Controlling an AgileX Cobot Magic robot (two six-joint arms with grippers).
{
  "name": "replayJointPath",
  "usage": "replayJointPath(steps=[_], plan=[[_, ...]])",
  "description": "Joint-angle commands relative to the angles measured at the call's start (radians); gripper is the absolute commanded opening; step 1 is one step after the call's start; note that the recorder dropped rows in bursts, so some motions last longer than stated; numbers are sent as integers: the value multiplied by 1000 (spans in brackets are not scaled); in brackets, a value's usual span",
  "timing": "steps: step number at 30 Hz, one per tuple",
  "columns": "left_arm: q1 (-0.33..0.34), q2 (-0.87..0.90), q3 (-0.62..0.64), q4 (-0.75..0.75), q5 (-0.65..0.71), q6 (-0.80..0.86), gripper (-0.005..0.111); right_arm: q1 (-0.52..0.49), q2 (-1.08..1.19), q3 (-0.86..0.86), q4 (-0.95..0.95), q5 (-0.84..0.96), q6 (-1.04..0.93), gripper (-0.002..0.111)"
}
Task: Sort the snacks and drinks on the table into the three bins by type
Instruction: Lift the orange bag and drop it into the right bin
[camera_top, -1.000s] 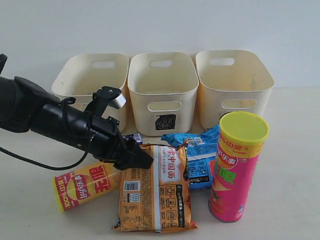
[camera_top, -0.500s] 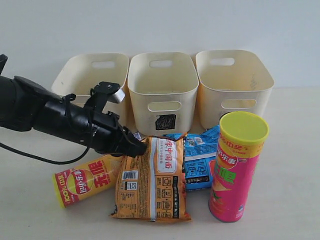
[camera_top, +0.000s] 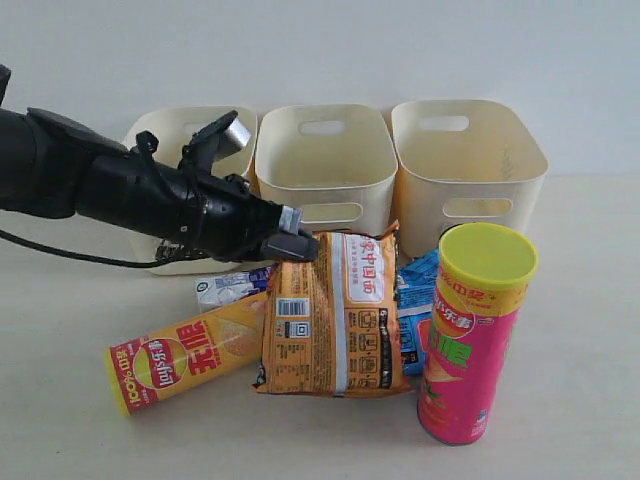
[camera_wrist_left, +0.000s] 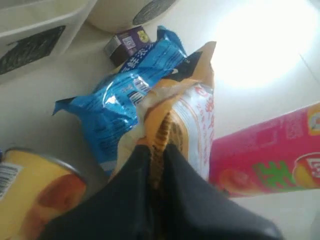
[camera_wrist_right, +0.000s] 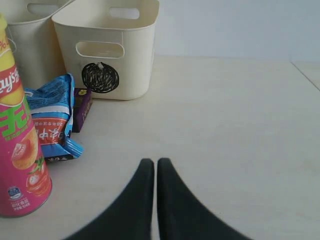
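My left gripper (camera_top: 295, 246) (camera_wrist_left: 157, 150) is shut on the top edge of the orange bag (camera_top: 335, 315) (camera_wrist_left: 192, 107), which hangs lifted and upright in front of the middle bin (camera_top: 325, 160). Behind it lies the blue bag (camera_top: 413, 300) (camera_wrist_left: 117, 102) (camera_wrist_right: 50, 117). The yellow-red chip can (camera_top: 185, 355) (camera_wrist_left: 30, 192) lies on its side at the left. At the right the tall pink can (camera_top: 472, 335) (camera_wrist_left: 265, 157) (camera_wrist_right: 17, 150) stands upright. A white and blue carton (camera_top: 232, 288) lies by the left bin (camera_top: 165, 150). The purple carton (camera_wrist_left: 127, 44) (camera_wrist_right: 82, 107) sits near the circle-marked bin (camera_top: 465, 160) (camera_wrist_right: 107, 45). My right gripper (camera_wrist_right: 150, 165) is shut and empty over the bare table (camera_wrist_right: 225, 130).
The three cream bins stand in a row at the back against a pale wall. Open table (camera_top: 585, 330) stretches to the right of the pink can and the circle-marked bin.
My left gripper has risen and moved right toward the bins, lifting the orange bag off the table. The white and blue carton now shows where my left arm and gripper hid it before.
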Motion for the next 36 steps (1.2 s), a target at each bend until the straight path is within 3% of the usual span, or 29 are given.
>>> replayJointPath(steps=[1, 12, 21, 36], plan=[[-4, -17, -51, -22, 42, -76, 4, -8, -5, 5, 2, -9, 0, 0], [73, -16, -106, -85, 156, -140, 4, -8, -5, 5, 2, -9, 0, 0], [117, -12, -106, -440, 256, -45, 4, -8, -5, 5, 2, -9, 0, 0], [94, 141, -393, -440, 238, -143, 4, -8, -5, 5, 2, -9, 0, 0]])
